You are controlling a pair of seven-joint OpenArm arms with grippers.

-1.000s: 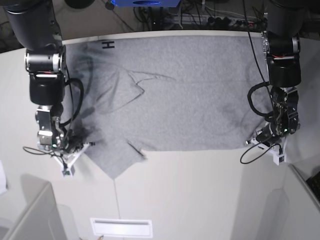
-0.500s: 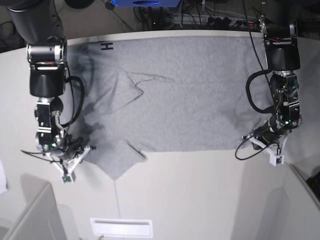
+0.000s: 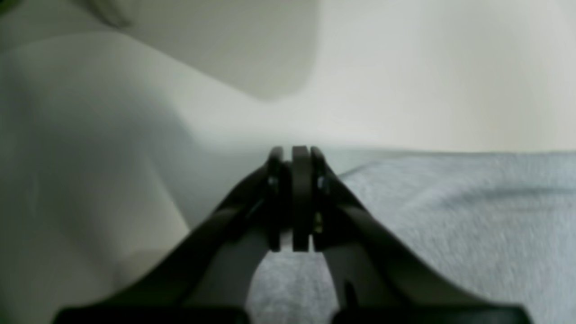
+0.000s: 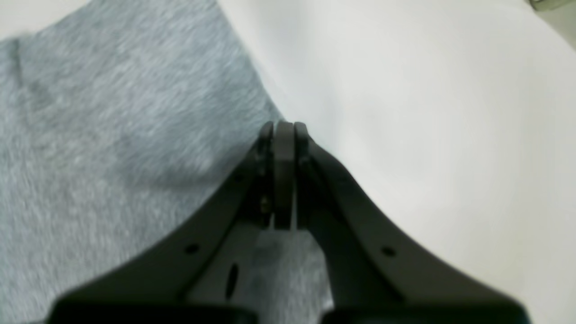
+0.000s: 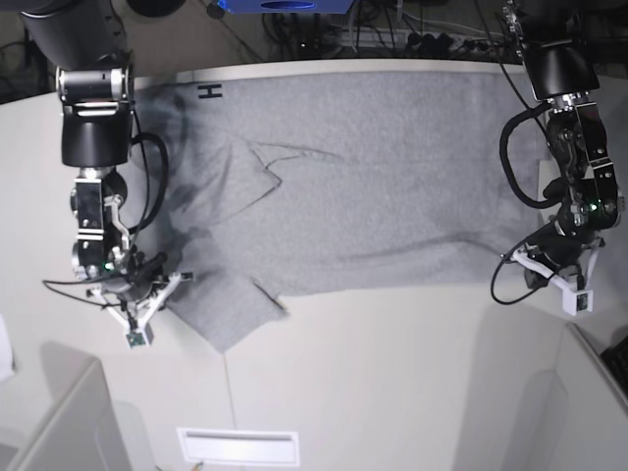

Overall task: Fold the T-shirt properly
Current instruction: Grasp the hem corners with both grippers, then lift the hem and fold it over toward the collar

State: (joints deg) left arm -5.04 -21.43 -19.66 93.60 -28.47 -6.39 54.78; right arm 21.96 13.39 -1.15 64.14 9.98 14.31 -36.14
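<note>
On the white table (image 5: 392, 383) the grey T-shirt (image 5: 373, 177) lies spread; at its near corners, the left gripper (image 3: 294, 198) and right gripper (image 4: 281, 175) have jaws clenched, cloth beneath them.

A white table (image 5: 392, 383) is filling most of the base view. Dark cables (image 5: 324, 34) and a blue object (image 5: 285, 6) are sitting along the top edge. A white slotted panel (image 5: 237, 446) is lying at bottom centre, and grey box edges (image 5: 59, 422) are poking in at the lower left.
</note>
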